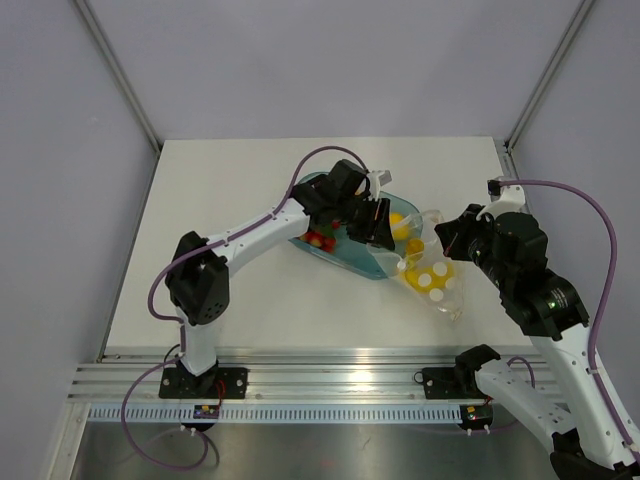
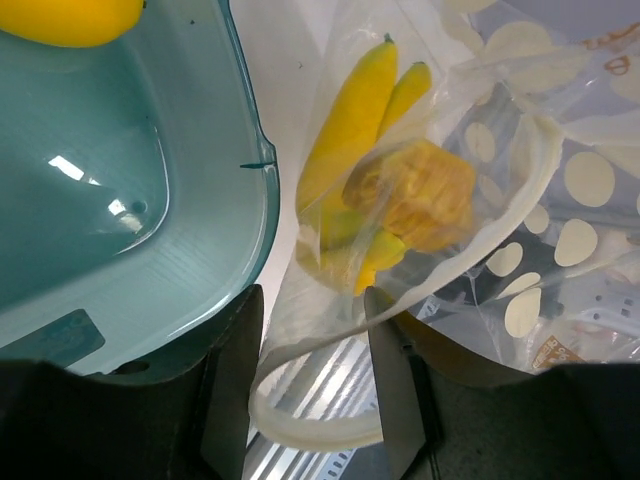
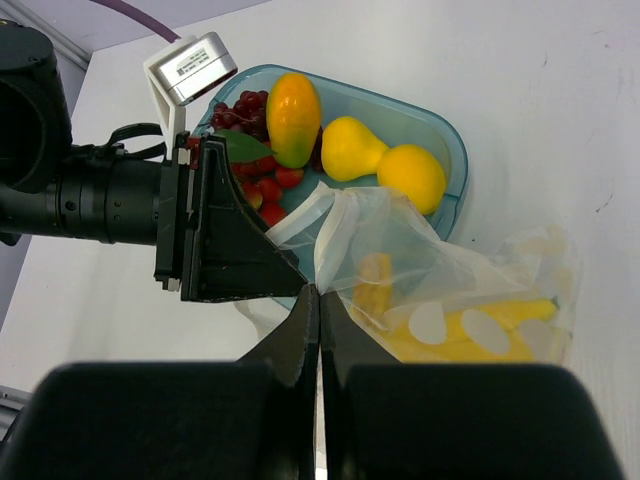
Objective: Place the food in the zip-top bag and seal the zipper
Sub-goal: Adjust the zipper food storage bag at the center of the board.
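Note:
The clear dotted zip-top bag (image 1: 437, 285) lies right of the teal tray (image 1: 350, 263), its mouth lifted toward the tray. Inside it are a yellow banana bunch (image 2: 350, 120) and a lumpy orange fruit (image 2: 420, 195). My right gripper (image 3: 320, 292) is shut and empty above the bag. My left gripper (image 2: 315, 385) is open at the mouth, with the pale zipper strip (image 2: 310, 430) looped between its fingers. An orange-yellow fruit (image 3: 293, 118), a pear (image 3: 350, 148), a round yellow fruit (image 3: 411, 177) and red strawberries (image 3: 270, 185) sit in the tray. The slider tab is not visible.
Dark red grapes (image 3: 240, 108) and a green leaf (image 3: 240, 148) also lie in the tray. The left arm (image 1: 250, 235) crosses over the tray's near left side. The white table (image 1: 230, 190) ends at a metal rail (image 1: 320, 375) in front.

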Tool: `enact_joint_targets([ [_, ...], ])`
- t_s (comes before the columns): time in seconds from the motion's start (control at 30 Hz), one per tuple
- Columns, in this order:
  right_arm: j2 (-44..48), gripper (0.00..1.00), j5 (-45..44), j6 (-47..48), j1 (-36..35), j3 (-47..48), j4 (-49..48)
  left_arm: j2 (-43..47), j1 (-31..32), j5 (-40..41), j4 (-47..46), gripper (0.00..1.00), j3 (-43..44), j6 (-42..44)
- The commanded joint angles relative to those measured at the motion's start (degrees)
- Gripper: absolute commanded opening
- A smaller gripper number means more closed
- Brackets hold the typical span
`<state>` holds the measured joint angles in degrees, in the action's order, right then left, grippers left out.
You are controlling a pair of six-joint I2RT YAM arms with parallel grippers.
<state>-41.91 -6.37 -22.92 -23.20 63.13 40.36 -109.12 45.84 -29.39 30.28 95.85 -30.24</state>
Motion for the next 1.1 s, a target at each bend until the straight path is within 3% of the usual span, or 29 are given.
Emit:
enact_joint_targets([
  [0.0,0.7,0.00,0.4,-0.2,0.2,1.6,-3.1,-0.3,0.4,-2.2,-2.5,0.47,-0.4,-0.8],
  [0.07,0.7,0.00,0.4,-0.2,0.3,1.6,-3.1,-0.2,0.6,-2.2,-2.7,0.30,-0.5,-0.8],
  [0.13,0.7,0.00,0.2,-0.2,0.2,1.5,-2.8,-0.1,0.6,-1.9,-2.7,0.00,-0.2,-1.3],
  [0.4,-3.3,0.00,-9.1,-1.5,0.3,0.3,4.1,-0.2,2.0,-0.4,0.9,0.00,7.7,-0.9],
  [0.63,-4.8,0.00,-12.6,-3.2,0.3,-2.4,7.6,-6.4,4.3,-2.0,3.5,0.00,22.7,-2.2],
  [1.07,-1.3,0.00,-17.0,-4.3,0.3,-3.4,9.7,-13.6,2.6,-2.2,4.3,0.00,26.8,-0.5],
])
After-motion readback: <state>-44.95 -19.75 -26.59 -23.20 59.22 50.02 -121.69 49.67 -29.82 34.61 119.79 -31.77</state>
